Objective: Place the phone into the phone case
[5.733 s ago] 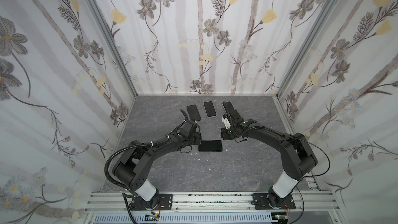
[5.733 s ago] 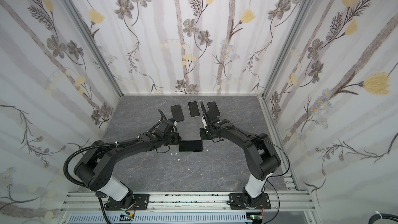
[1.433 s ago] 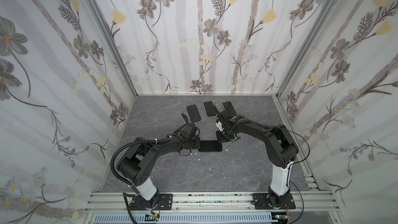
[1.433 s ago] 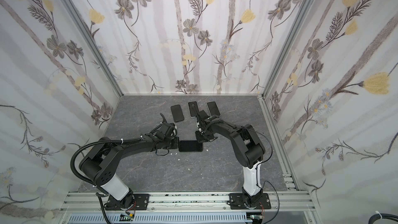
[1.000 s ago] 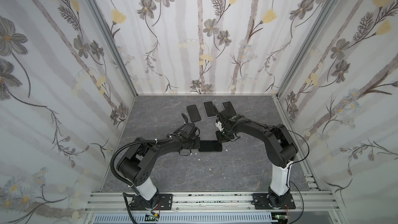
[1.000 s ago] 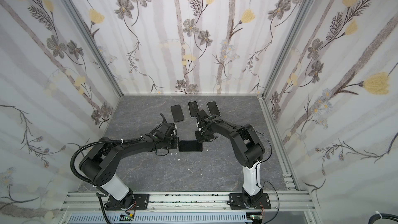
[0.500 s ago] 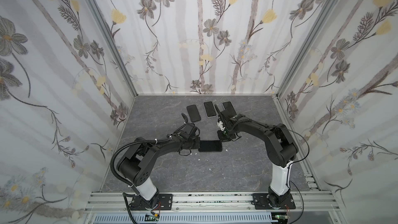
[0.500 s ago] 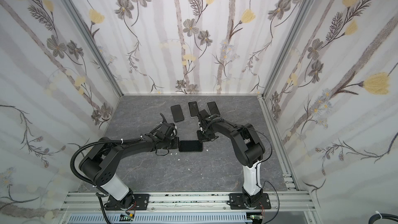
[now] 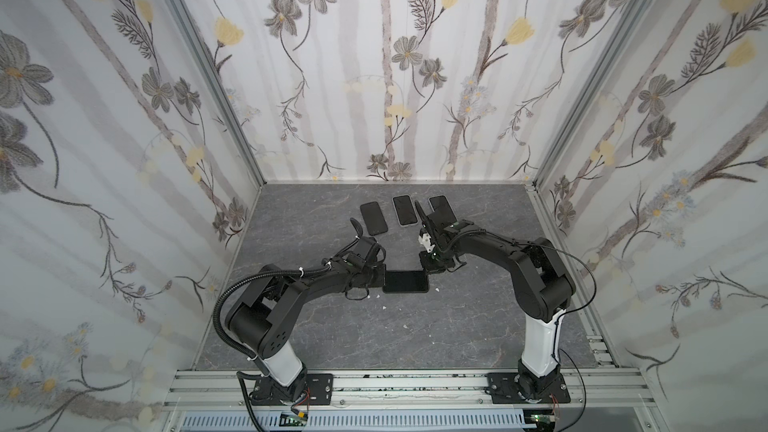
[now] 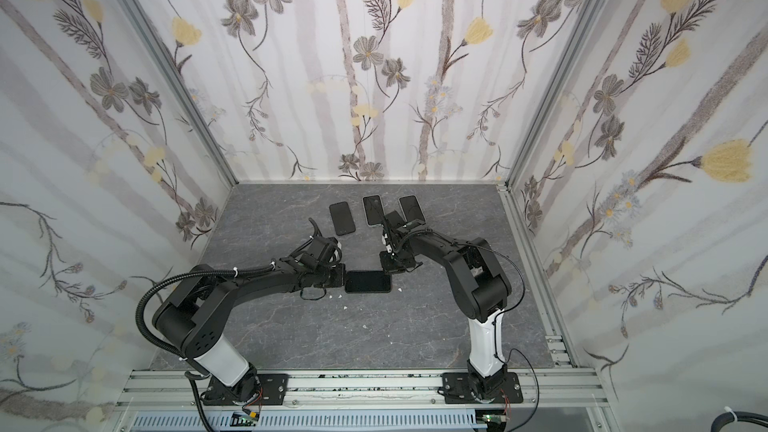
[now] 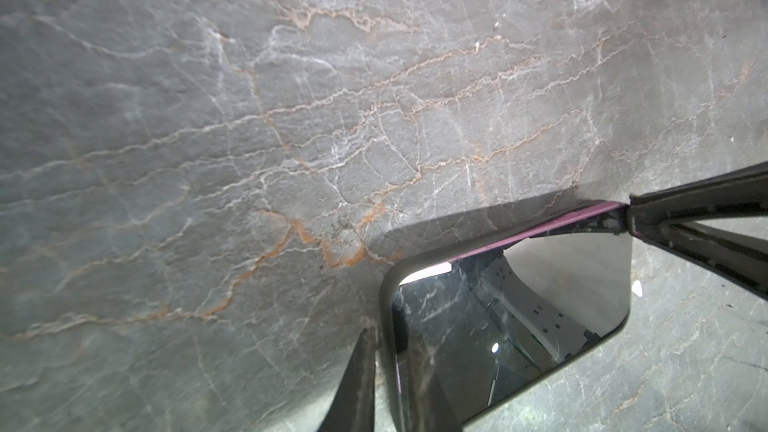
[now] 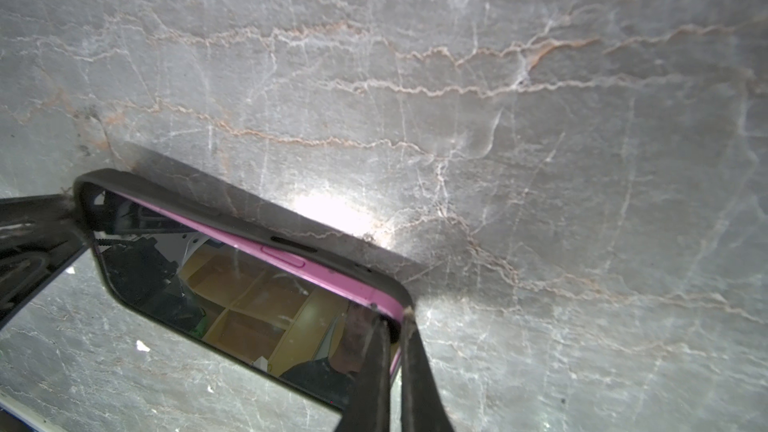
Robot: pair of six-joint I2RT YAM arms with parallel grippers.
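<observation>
The phone [image 9: 405,281] [image 10: 368,281], black glass with a pink edge [image 12: 291,257], lies flat in the grey phone case [image 12: 232,218] at mid-table in both top views. My left gripper [image 9: 380,278] [image 11: 388,332], part open, straddles the case's left end: one finger lies outside the rim [image 11: 386,297], the other over the screen. My right gripper [image 9: 430,270] [image 12: 392,317] is shut on the case's far right corner, its fingers [image 12: 374,371] pinching rim and pink edge. In the left wrist view the right arm's fingers [image 11: 706,218] touch that corner.
Three dark phones [image 9: 373,218] [image 9: 404,210] [image 9: 441,206] lie in a row near the back wall; my right arm partly covers the rightmost. Small white crumbs [image 9: 385,307] dot the grey marble table [image 9: 457,326]. Flowered walls close three sides.
My right gripper has closed its jaws on the case's far right corner. Earlier it came in from farther back. The left arm has moved down to the case; the phone has not moved.
</observation>
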